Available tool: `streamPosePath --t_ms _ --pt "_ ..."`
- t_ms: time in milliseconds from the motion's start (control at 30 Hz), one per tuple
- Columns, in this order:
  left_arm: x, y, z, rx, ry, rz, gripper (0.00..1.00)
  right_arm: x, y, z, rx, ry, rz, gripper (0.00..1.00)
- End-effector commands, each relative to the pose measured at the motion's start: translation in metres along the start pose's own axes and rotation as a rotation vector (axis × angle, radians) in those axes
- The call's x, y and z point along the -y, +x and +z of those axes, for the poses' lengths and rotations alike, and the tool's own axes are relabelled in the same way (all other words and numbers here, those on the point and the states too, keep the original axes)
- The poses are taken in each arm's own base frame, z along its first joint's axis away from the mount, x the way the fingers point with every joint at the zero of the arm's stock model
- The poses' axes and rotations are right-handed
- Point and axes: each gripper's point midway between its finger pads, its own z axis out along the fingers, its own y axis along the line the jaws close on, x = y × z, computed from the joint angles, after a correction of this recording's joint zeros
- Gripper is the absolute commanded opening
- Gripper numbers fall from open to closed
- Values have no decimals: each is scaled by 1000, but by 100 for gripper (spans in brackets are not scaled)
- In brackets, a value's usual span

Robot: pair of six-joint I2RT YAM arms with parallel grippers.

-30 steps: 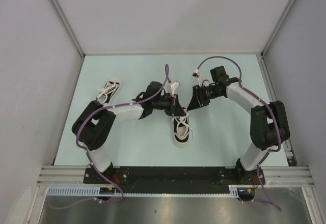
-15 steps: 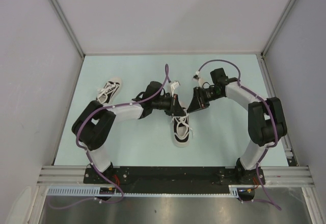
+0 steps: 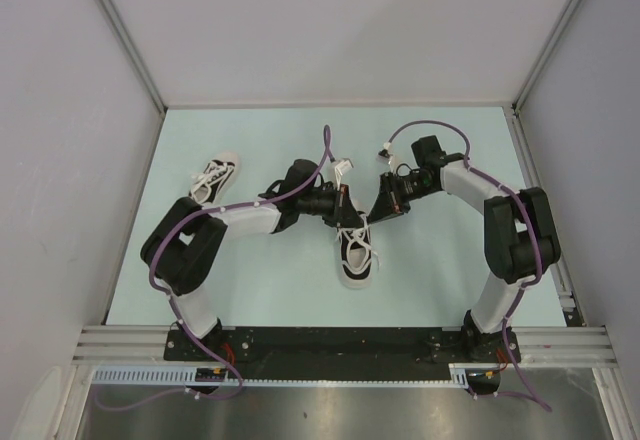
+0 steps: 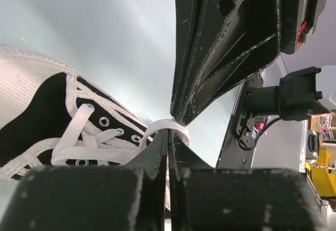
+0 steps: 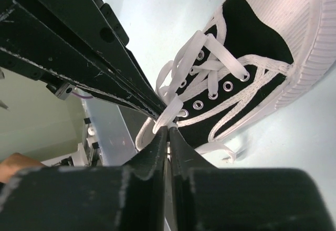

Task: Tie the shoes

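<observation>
Right arm (image 3: 515, 235) elbow drawn inward; left jaws, right jaws clamped tight on lace (image 4: 168, 128) of shoe (image 3: 356, 258).

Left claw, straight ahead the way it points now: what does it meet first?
The right claw, almost tip to tip with the left claw across the white lace both pinch; gap hard to judge.

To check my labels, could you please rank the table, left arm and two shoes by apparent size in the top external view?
1. table
2. left arm
3. centre shoe and left shoe: they look alike, the centre one partly hidden.
</observation>
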Motion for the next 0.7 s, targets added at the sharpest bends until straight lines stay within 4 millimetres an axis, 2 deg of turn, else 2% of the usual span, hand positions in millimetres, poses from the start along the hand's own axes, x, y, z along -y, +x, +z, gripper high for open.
streamPosePath --t_ms 0,67,167,200,267,300,400,433,500,567,667 --pt "8 -12 -3 28 35 47 0 -6 -5 0 2 -36 8 0" --pt "9 -13 -5 29 36 52 0 -6 -5 -1 3 -32 4 0" --pt "8 -9 -14 15 24 74 11 -4 -5 -2 7 -14 -11 0" --pt "6 -2 -19 -13 11 83 19 -4 -6 -2 9 -7 -15 0" --pt "5 -1 -36 -12 -8 103 26 -3 -6 -2 8 -2 -25 0" --pt "1 7 -44 -38 -25 117 31 -4 -6 -2 9 -1 -28 0" --pt "2 5 -69 -19 -45 198 34 -3 -6 0 5 6 -40 0" --pt "-2 13 -76 -43 -64 183 35 -3 -5 1 2 11 -40 0" --pt "-7 5 -87 -21 -90 228 36 -4 -3 3 -6 11 -44 0" --pt "-20 -2 -95 -10 -154 232 38 -4 -3 4 -9 18 -50 0" --pt "-31 -10 -94 -27 -191 234 39 -5 -1 5 -16 29 -67 0"
